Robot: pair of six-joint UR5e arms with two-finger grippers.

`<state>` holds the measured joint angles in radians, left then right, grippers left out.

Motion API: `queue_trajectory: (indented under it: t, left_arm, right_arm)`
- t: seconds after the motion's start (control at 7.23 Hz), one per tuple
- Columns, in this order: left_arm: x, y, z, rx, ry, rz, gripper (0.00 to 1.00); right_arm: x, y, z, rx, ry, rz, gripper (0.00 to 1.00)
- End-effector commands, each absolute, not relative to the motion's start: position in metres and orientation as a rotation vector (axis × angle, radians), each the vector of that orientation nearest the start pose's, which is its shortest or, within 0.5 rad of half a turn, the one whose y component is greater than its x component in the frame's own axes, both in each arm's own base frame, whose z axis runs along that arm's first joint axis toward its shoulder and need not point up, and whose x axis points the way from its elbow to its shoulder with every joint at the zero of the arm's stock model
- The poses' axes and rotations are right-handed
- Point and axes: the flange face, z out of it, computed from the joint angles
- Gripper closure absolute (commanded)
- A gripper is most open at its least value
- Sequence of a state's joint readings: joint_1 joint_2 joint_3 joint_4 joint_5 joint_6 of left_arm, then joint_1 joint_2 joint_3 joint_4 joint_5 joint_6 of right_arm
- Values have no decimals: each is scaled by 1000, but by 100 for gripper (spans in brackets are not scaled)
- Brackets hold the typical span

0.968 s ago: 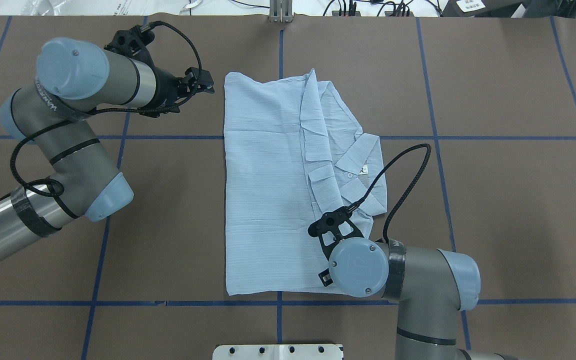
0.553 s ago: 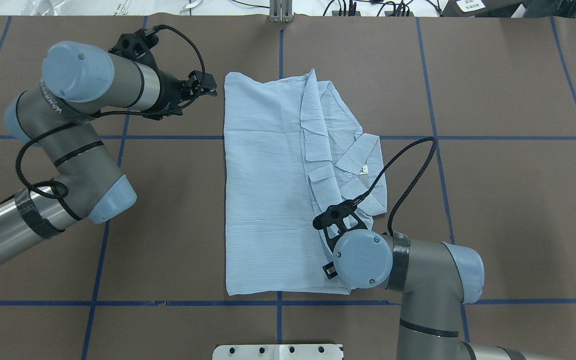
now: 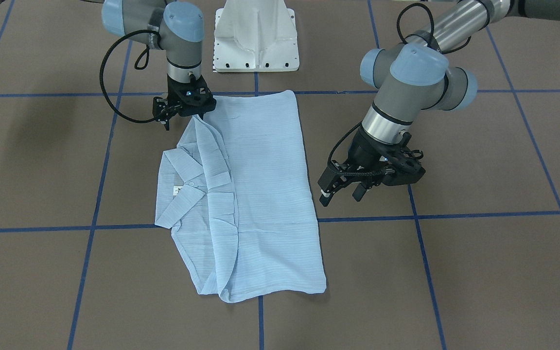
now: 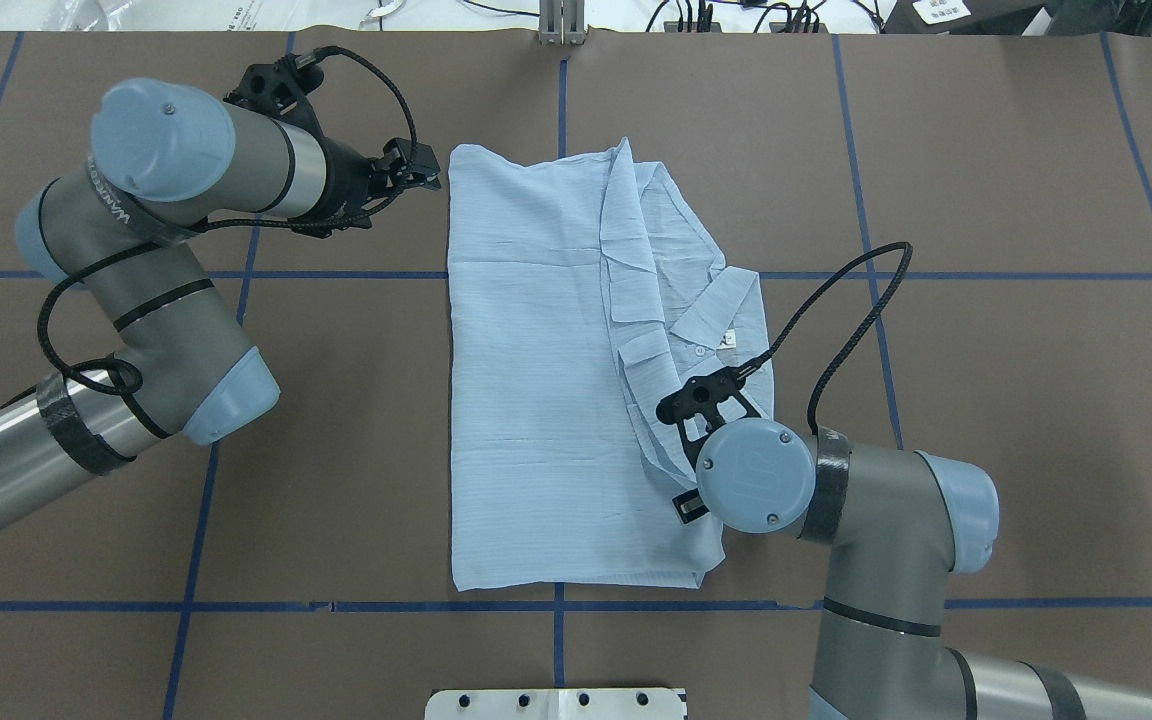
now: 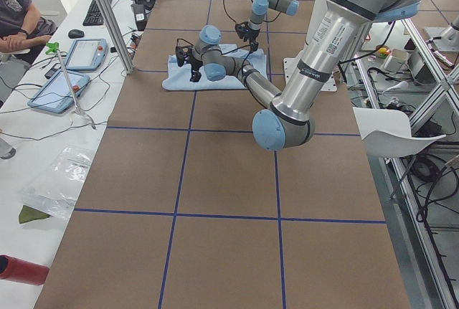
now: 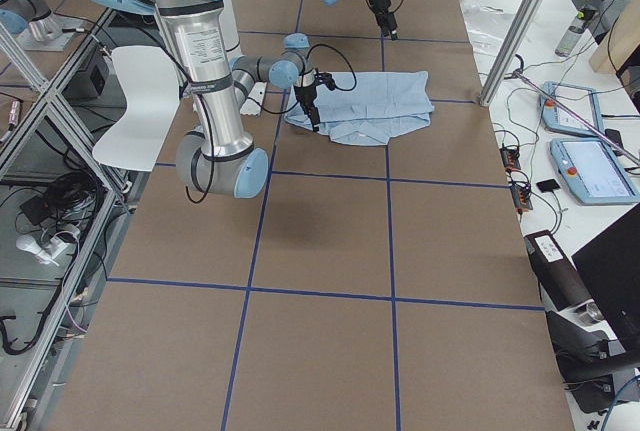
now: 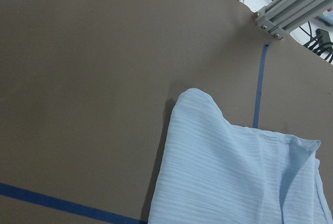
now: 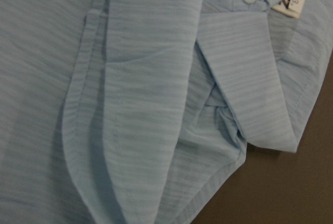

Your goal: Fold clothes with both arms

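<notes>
The light-blue striped shirt (image 4: 536, 400) lies folded flat at the table's middle, with its collar (image 4: 726, 310) and white neck label (image 4: 729, 340) on the right side. It also shows in the front view (image 3: 265, 194) and in both wrist views (image 7: 234, 172) (image 8: 145, 78). My left gripper (image 4: 428, 178) is open and empty, just left of the shirt's far-left corner and apart from it; the front view shows it (image 3: 342, 194) hovering. My right gripper (image 3: 183, 115) looks open over the shirt's right edge near the placket, mostly hidden under its wrist in the overhead view.
The white pedestal base (image 3: 255, 39) stands at the table's near edge. Blue tape lines cross the brown tabletop (image 4: 986, 420). An aluminium post (image 7: 291, 11) stands at the far edge. An operator (image 5: 21, 15) and tablets are at a side desk.
My right arm has moved right and away from the shirt's near hem, toward the collar. My left gripper has edged slightly closer to the far-left corner. The shirt's folded front edge has shifted right near my right gripper.
</notes>
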<state>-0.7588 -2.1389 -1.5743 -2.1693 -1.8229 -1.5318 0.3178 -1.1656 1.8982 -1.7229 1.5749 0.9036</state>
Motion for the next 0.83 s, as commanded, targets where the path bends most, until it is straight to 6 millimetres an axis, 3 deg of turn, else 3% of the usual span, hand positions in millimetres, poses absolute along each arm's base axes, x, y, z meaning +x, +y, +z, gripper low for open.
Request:
queue_trajectory:
  t: [0.0,0.28,0.55,0.69]
  left_arm:
    - [424,-550,250,248,1176,-483,0]
    - [424,-550,248,250,1179,-482,0]
    - [424,-550,249,251,1177,-479,0]
    - [424,-550,249,253,1176,-477,0]
  right_arm:
    - [-500,-335,345,267,-476,-307,0]
    - [-473,-361,364,246,-450,-302,0]
    - [-456,-374,392,228,-402,-287,0]
    - [-453,-377,394,234,-395,-305,0]
